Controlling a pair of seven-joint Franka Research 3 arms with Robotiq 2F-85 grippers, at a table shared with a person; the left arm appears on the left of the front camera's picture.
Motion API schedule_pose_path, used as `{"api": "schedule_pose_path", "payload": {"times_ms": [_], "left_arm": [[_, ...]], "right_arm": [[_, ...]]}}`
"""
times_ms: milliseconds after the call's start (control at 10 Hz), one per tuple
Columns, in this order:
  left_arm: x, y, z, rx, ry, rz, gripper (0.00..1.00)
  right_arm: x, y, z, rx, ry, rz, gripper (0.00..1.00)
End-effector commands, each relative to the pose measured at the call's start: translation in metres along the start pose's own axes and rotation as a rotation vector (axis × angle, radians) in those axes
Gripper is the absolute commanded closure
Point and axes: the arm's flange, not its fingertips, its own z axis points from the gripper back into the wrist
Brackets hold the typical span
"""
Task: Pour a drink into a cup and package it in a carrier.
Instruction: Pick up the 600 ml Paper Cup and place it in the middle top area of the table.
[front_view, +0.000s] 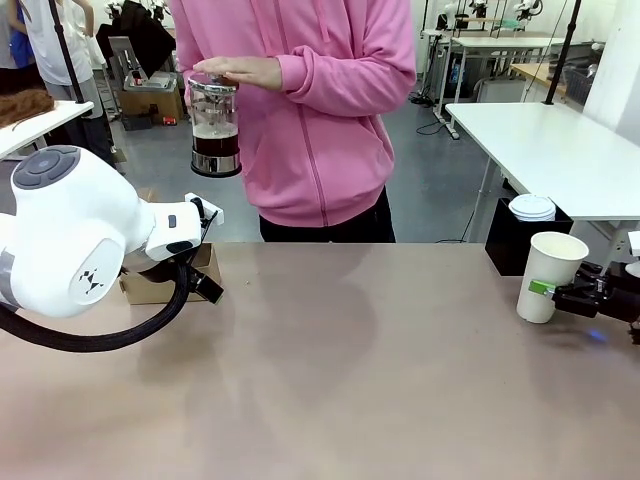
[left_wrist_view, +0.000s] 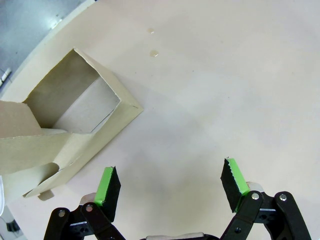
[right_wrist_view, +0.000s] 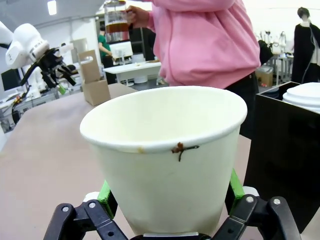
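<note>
Here, the right gripper (front_view: 547, 288) is at the white paper cup (front_view: 551, 270), which stands upright on the table (front_view: 340, 370) between its two fingers, mouth open and no lid on. In the right wrist view a green pad (right_wrist_view: 105, 194) shows low on each side of the cup wall, very close to it. Whether the pads press the paper cannot be told. A small brown drip mark (right_wrist_view: 181, 148) sits on the rim facing the wrist. Just outside one finger stands a black box (right_wrist_view: 287, 150) carrying white lids (right_wrist_view: 306, 95). Well beyond the fingertips, a person in a pink top holds the glass press pot (front_view: 215, 115) in the air, one hand (front_view: 243, 70) on its plunger top. The dark drink (front_view: 215, 143) fills the pot's lower part. The left gripper (left_wrist_view: 171, 184) hangs with its fingers wide apart and nothing between them, above bare table, with the open brown cardboard carrier (left_wrist_view: 75, 125) just ahead of one fingertip.

Step in hand, as judged: securing the cup for filling. A thin tapered wall calls for a light, even squeeze low on the body, enough to stop slipping without ovalling the mouth. The cup should be kept vertical and clear of the black box, so that the pour meets an open, steady rim.
</note>
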Motion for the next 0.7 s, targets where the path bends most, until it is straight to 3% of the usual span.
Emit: {"api": "schedule_pose_path", "payload": {"times_ms": [0,400,600], "left_arm": [[0.0,0.0,0.0,-0.001,-0.001,0.0,0.0],[0.0,0.0,0.0,-0.001,-0.001,0.0,0.0],[0.0,0.0,0.0,-0.001,-0.001,0.0,0.0]], "right_arm": [[0.0,0.001,0.001,-0.007,0.004,0.0,0.2],[0.0,-0.001,0.001,-0.001,0.0,0.0,0.19],[0.037,0.015,-0.004,-0.032,-0.041,-0.005,0.2]]}}
